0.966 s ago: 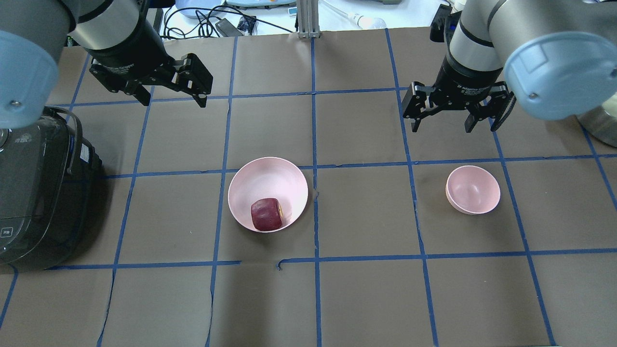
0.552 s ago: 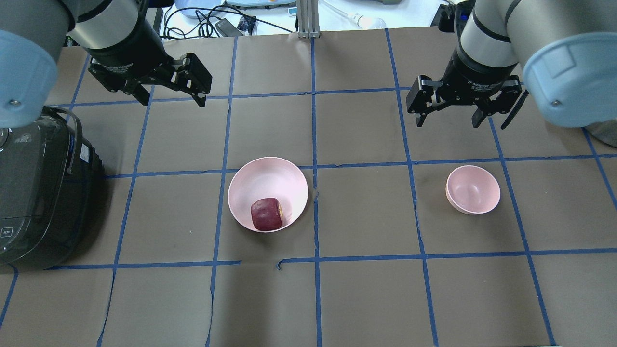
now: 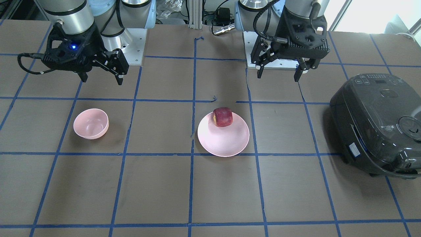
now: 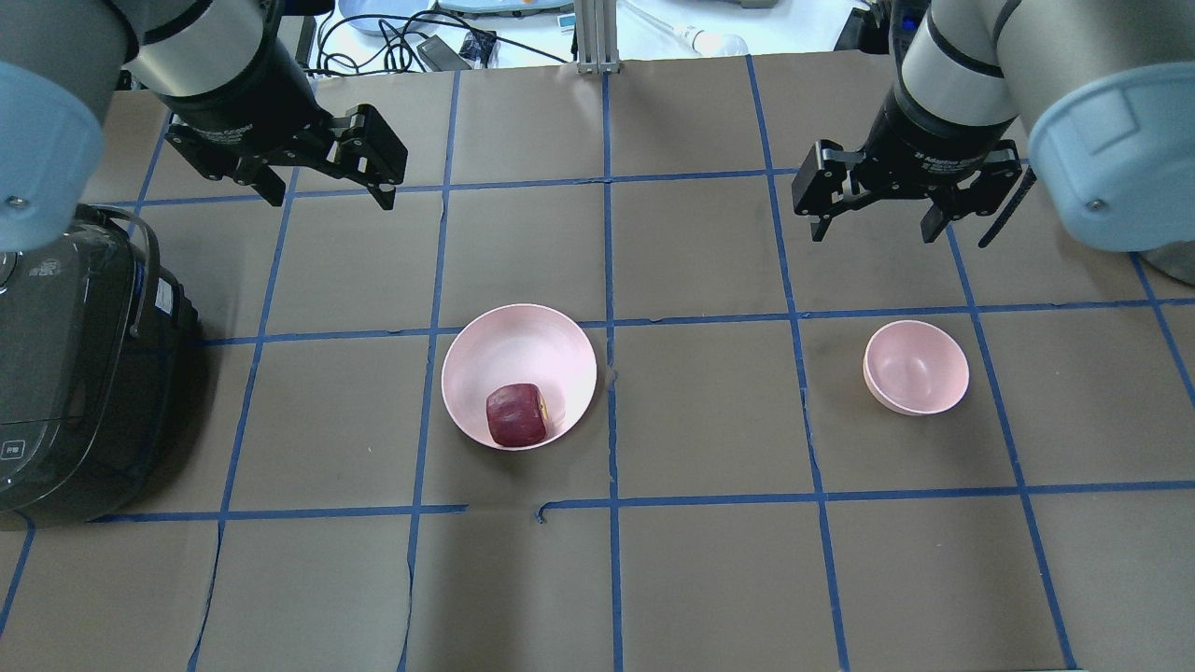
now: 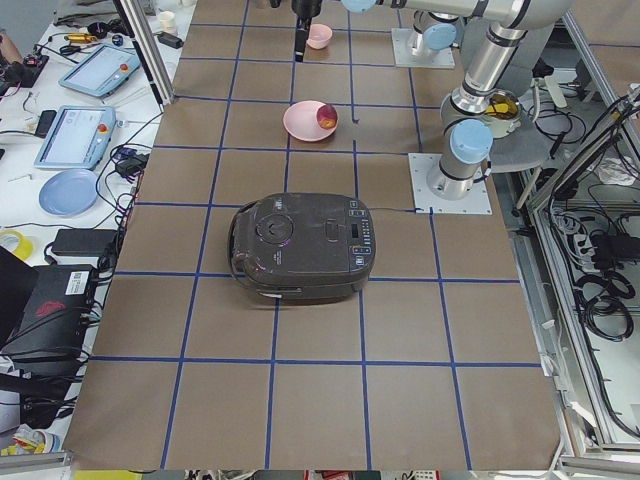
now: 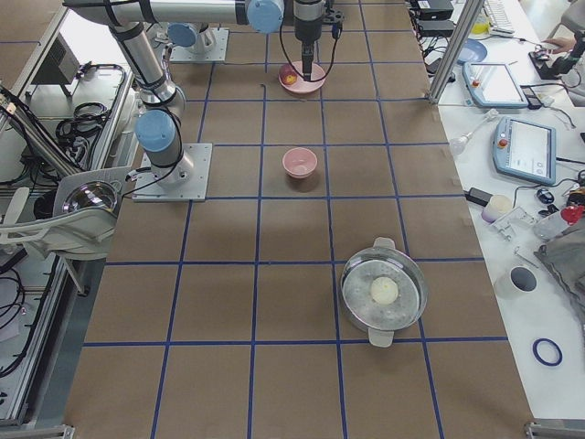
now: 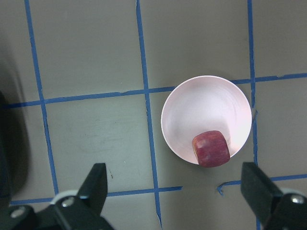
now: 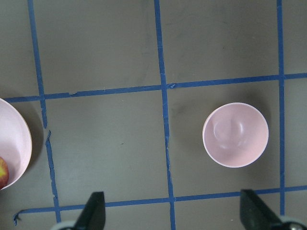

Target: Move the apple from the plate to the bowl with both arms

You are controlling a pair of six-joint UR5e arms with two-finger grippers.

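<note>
The dark red apple (image 4: pixel 514 414) lies on the near side of the wide pale pink plate (image 4: pixel 518 350), left of the table's middle. It also shows in the left wrist view (image 7: pixel 209 148) and the front view (image 3: pixel 222 117). The small deep pink bowl (image 4: pixel 915 367) stands empty to the right, and shows in the right wrist view (image 8: pixel 235 135). My left gripper (image 4: pixel 331 194) is open and empty, high above the table, behind and left of the plate. My right gripper (image 4: pixel 873 233) is open and empty, high behind the bowl.
A black rice cooker (image 4: pixel 75 355) stands at the table's left edge, left of the plate. A steel pot (image 6: pixel 384 291) with a white ball in it sits beyond the bowl on the right. Blue tape lines grid the brown table cover.
My right gripper has barely moved, still open. My left gripper has barely moved. The apple, plate and bowl have not moved.
</note>
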